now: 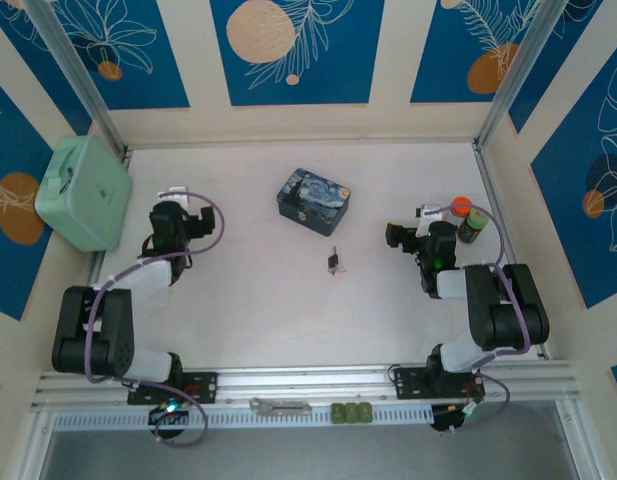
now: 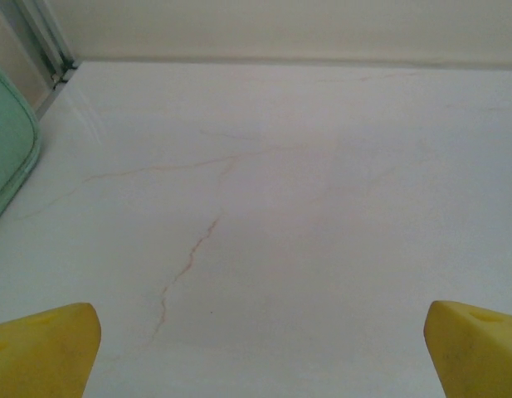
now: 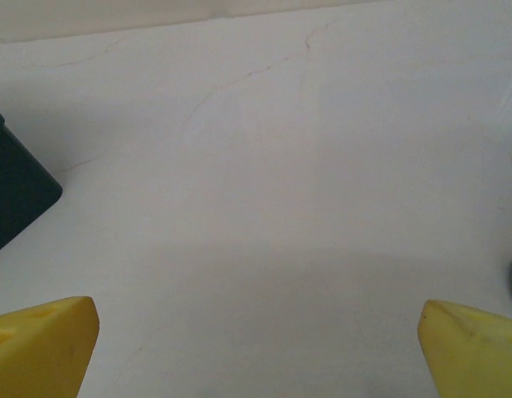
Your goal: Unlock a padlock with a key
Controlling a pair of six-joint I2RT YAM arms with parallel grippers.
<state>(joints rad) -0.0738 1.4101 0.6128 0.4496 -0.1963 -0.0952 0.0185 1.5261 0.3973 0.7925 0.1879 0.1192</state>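
A pale tabletop (image 1: 288,330) is seen from above. A green box (image 1: 83,190) is set at its far left, and a blue painted tin (image 1: 313,200) is set near the middle. The left gripper (image 2: 256,348) is spread wide open with nothing in it, and the right gripper (image 3: 256,348) is wide open and empty too. A little jar (image 1: 470,222) with an orange lid is placed beside the right arm. The padlock (image 1: 333,261) is laid on the bare tabletop near the tin, on its near side, with its long side pointed roughly from near to far. The key (image 1: 339,270) is thought to be the tiny bit touching it, but it is too small to be sure. The padlock is found to the left of the right gripper, which is judged the nearer one.
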